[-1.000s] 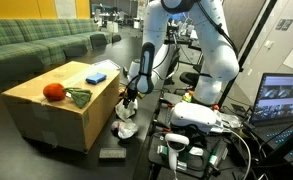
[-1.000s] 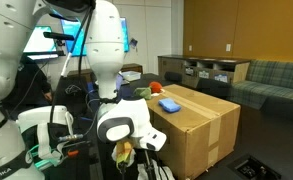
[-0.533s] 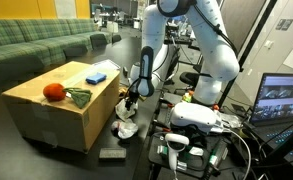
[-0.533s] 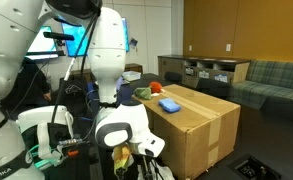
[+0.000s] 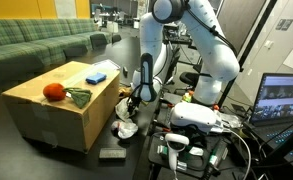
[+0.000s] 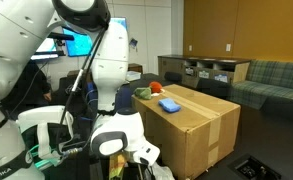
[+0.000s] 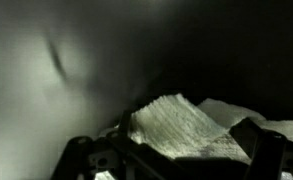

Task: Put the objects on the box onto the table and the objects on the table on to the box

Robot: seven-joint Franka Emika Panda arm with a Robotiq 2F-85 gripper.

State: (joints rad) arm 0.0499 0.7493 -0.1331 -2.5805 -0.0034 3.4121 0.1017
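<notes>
the white cloth (image 7: 176, 122) was a crumpled, ribbed sheet with one corner raised. it lay on the dark surface just beside the cardboard box (image 5: 56, 120), at the foot of one side wall. the arm (image 5: 146, 60) reached steeply downward next to the box, with the gripper (image 5: 129, 107) pointed down above the cloth. in the wrist view the fingers (image 7: 258, 140) stood wide apart, one on each side of the cloth, gripping nothing. the box top carried a red round object (image 5: 53, 92), a green item (image 5: 78, 97) just beside it, and a blue flat item (image 5: 96, 76) apart from both. a dark flat object (image 5: 111, 153) lay on the surface near the cloth.
</notes>
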